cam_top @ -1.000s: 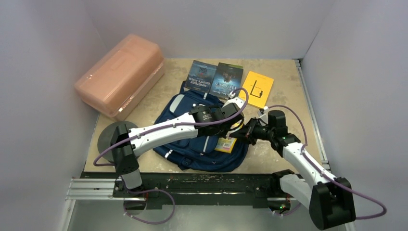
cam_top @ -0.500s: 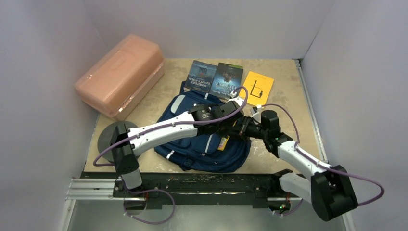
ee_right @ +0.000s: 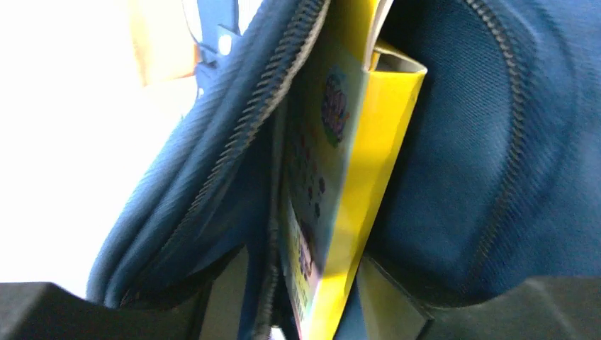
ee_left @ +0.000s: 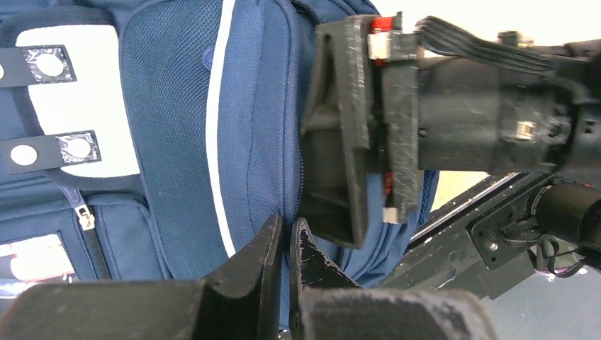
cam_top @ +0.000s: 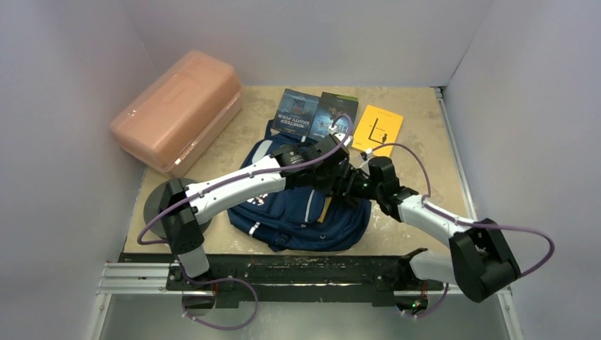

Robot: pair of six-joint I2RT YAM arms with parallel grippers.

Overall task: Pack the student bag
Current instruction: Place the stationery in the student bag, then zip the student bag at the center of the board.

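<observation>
Navy fabric: the student bag (cam_top: pixel 298 212) is lying mid-table (cam_top: pixel 241 134), just in front of three books (cam_top: pixel 333 113), with a salmon-pink box (cam_top: pixel 177 110) sitting well off to its left. The left gripper (ee_left: pixel 289 244) is pinching the bag's edge beside the zip, fingers closed together. The right gripper (ee_right: pixel 301 287) is poking into the bag's open mouth, fingers standing apart on either side of a yellow booklet (ee_right: pixel 354 163) that is sitting inside the zip line.
</observation>
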